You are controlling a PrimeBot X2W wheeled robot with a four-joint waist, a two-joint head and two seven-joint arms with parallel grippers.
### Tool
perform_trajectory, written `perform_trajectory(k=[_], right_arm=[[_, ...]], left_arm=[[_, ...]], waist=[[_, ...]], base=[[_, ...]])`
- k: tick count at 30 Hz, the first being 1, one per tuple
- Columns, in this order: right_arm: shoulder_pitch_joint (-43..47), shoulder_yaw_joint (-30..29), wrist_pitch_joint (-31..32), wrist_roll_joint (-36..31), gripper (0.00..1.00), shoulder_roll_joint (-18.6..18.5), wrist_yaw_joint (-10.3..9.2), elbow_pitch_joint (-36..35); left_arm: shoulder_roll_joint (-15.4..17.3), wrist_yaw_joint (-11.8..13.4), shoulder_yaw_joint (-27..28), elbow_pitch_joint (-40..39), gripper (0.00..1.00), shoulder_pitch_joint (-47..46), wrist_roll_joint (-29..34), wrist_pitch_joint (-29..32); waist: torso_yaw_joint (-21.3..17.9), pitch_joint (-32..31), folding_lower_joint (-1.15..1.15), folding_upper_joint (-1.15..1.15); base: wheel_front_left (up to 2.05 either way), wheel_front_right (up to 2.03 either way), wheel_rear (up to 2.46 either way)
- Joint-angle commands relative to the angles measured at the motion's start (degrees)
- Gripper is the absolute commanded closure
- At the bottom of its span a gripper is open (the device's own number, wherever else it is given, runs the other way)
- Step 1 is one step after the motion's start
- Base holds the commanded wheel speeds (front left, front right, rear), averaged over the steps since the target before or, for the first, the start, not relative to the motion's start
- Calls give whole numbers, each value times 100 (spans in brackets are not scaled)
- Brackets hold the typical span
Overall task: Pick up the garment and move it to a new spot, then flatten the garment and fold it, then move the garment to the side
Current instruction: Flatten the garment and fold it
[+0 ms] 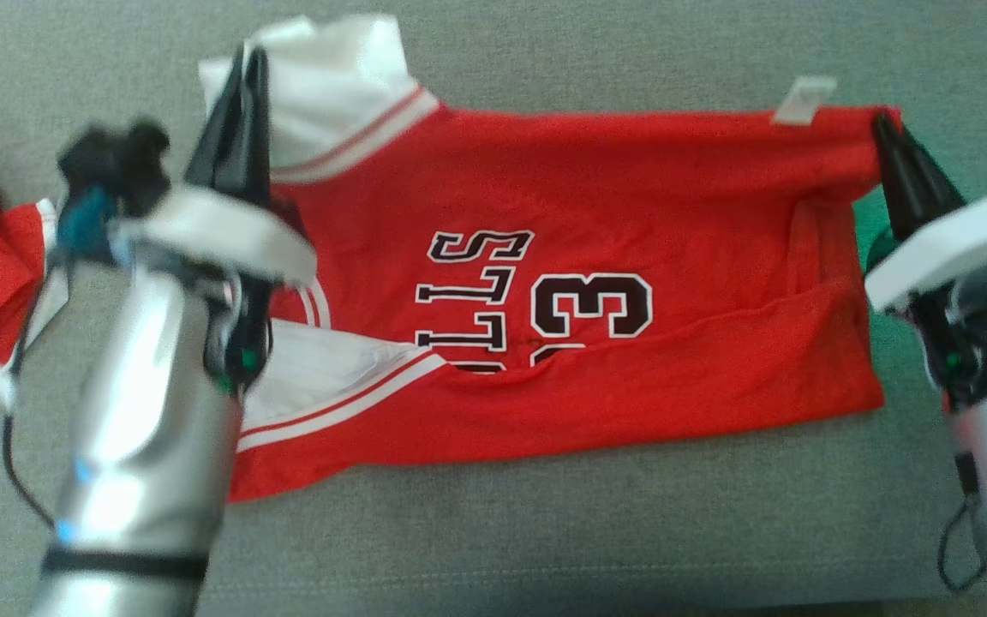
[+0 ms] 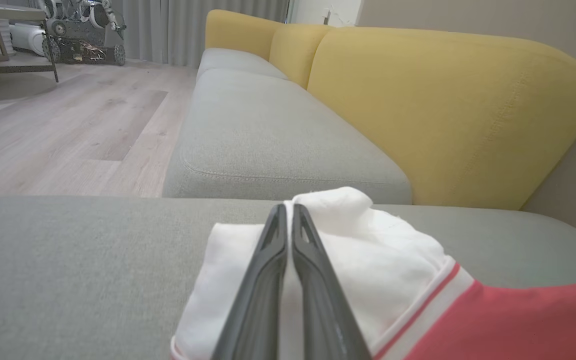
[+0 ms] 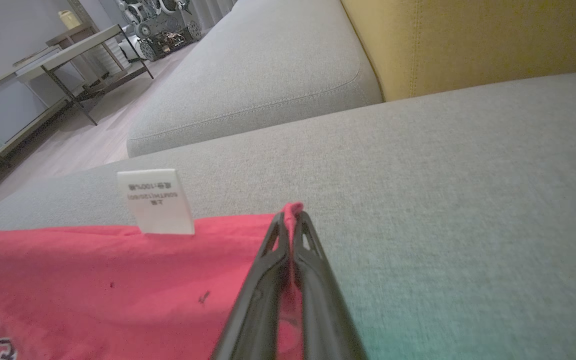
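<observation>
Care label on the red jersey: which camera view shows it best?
The right wrist view: the care label stands large and sharp at the jersey's edge, its print visible. The head view gives it as a small blurred white tab; the left wrist view faces the white sleeve end.

The light is soft and even, and the red basketball jersey with white trim (image 1: 596, 188) has only weak shadows under its folds. In the head view, the silver left forearm (image 1: 151, 411) at 8 o'clock is smeared by motion blur. In the right wrist view, a green-blue tint lies on the grey fabric sofa seat (image 3: 468, 275) at 4 o'clock. In the left wrist view, the pale wooden floor (image 2: 68, 125) at 10 o'clock looks washed out. The dark fingers (image 2: 263, 300) of the left tool (image 2: 288, 207), close to the lens, are a little soft.
</observation>
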Motion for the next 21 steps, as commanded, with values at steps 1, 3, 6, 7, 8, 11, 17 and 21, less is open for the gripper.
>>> perform_trajectory(k=[1,3,6,7,8,11,17,21], right_arm=[[201,9,12,40,100,-92,-4,-334],[460,-41,72,111,100,-79,-4,-526],[800,-125,108,102,100,-25,-4,-759],[903,-157,123,90,100,6,-4,-818],[1003,-192,147,59,100,34,-4,-862],[1270,-271,195,-25,100,155,-4,-978],[1653,-404,209,-249,86,398,-4,-1082],[1902,-500,235,-389,0,586,-4,-1096]], left_arm=[[234,44,210,-463,100,242,28,-68],[256,94,209,-821,100,669,23,-68],[292,217,215,-1262,100,1262,-7,-2],[303,247,199,-1384,100,1445,-16,53],[300,270,181,-1494,100,1616,-36,110],[289,334,145,-1687,100,2039,-112,272],[232,399,119,-1606,100,2500,-291,462],[177,397,115,-1395,3,2641,-446,589]], waist=[[-19,-39,0,0],[-18,-65,0,0],[-35,-97,0,0],[-40,-104,0,0],[-40,-107,0,0],[-38,-119,0,0],[-54,-163,0,0],[-74,-216,0,0]], base=[[0,0,0],[0,0,0],[0,0,0],[0,0,0],[0,0,0],[0,0,0],[0,0,0],[0,0,0]])
